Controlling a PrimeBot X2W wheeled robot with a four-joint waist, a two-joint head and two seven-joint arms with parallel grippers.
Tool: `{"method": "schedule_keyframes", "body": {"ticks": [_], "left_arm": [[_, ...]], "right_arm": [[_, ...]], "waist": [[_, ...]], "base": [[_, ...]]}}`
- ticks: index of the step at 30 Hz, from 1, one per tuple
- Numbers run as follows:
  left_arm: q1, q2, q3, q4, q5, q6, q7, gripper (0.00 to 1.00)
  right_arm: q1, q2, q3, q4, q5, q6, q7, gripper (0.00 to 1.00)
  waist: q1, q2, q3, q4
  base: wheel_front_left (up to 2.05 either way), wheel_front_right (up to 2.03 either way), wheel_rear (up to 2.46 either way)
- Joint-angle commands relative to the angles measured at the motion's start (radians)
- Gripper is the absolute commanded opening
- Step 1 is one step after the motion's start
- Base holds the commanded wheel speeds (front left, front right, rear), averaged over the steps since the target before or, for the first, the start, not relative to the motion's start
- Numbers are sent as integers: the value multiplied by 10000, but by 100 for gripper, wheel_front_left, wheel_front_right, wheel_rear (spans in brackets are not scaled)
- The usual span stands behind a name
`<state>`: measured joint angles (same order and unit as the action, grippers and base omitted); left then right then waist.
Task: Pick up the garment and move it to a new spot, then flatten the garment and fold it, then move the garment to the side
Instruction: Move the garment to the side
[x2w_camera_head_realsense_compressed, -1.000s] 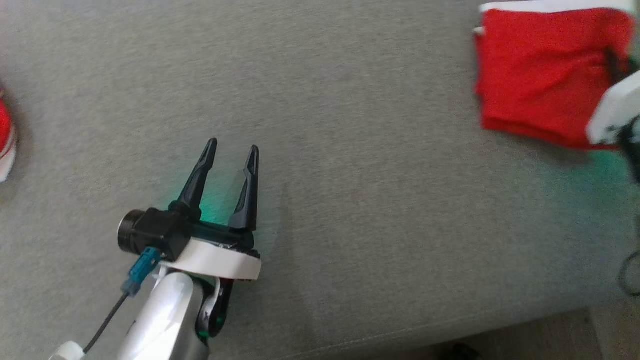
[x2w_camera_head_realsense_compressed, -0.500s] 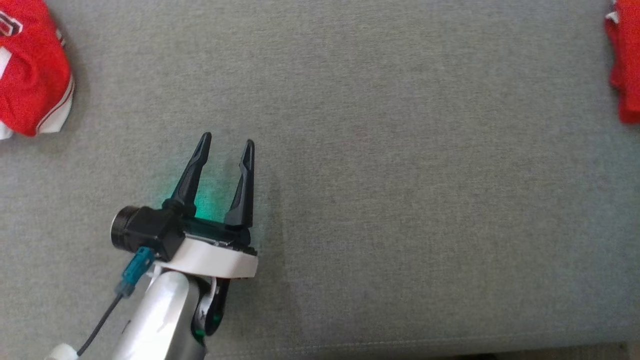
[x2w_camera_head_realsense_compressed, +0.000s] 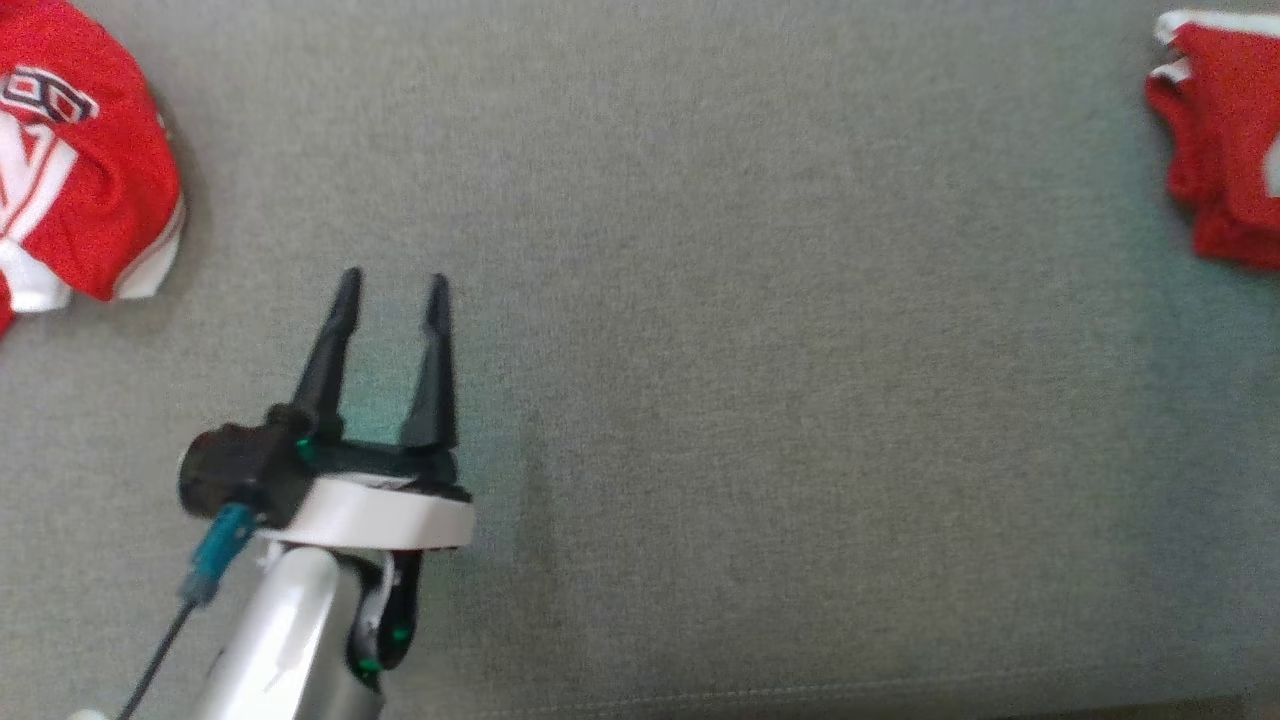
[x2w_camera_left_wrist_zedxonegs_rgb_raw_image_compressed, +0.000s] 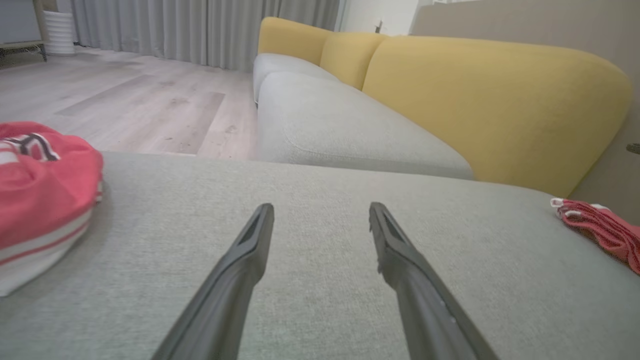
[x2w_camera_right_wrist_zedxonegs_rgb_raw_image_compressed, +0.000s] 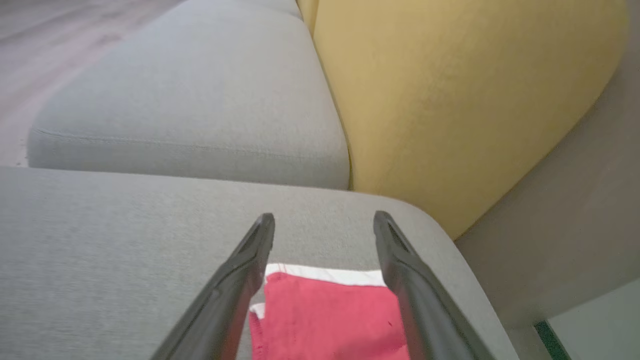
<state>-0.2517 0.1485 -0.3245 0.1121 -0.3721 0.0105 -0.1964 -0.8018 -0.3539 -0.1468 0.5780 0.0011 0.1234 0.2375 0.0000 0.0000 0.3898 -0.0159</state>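
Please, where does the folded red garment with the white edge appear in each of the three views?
Head view: the folded red garment is at the upper right edge, cut off by the frame.
Left wrist view: the garment lies at the far right, flat on the grey cushion.
Right wrist view: the garment is at the bottom middle, between the open fingers of the right gripper.
Shared landmark: the grey cushion under it; both wrist views also show the yellow backrest.
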Motion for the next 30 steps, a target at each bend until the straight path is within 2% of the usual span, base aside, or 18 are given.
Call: {"method": "schedule_keyframes", "body": {"ticks": [1,4,12,19,22,30], "left_arm": [[84,264,470,-293,-118,79,-86,100],[163,364,809,-212,-375,140,-139,100],[848,617,1522,288,-956,345,-185,100],[2006,495,1395,425,-1212,375,-145,100],[2301,301,1132,503,-1248,296,-155,100],[2549,36,700,909,-1289,128,-189,100]], "right_arm": [[201,-20,341,-593,138,73,-171,100],[613,281,965,-1234,428,73,-471,100],[2316,1715,1761,-2350,1046,73,-1268,100],[4884,2888,1922,-3247,847,73,-2266,100],[5891,3016,1768,-3608,827,73,-2560,100],[7705,3033,2321,-4132,1692,73,-3184,100]], "waist": [[0,0,-459,-84],[0,0,-1073,-81],[0,0,-2426,41],[0,0,-3206,277],[0,0,-3446,367],[0,0,-3789,412]], "base": [[0,0,0],[0,0,0],[0,0,0],[0,0,0],[0,0,0],[0,0,0]]}}
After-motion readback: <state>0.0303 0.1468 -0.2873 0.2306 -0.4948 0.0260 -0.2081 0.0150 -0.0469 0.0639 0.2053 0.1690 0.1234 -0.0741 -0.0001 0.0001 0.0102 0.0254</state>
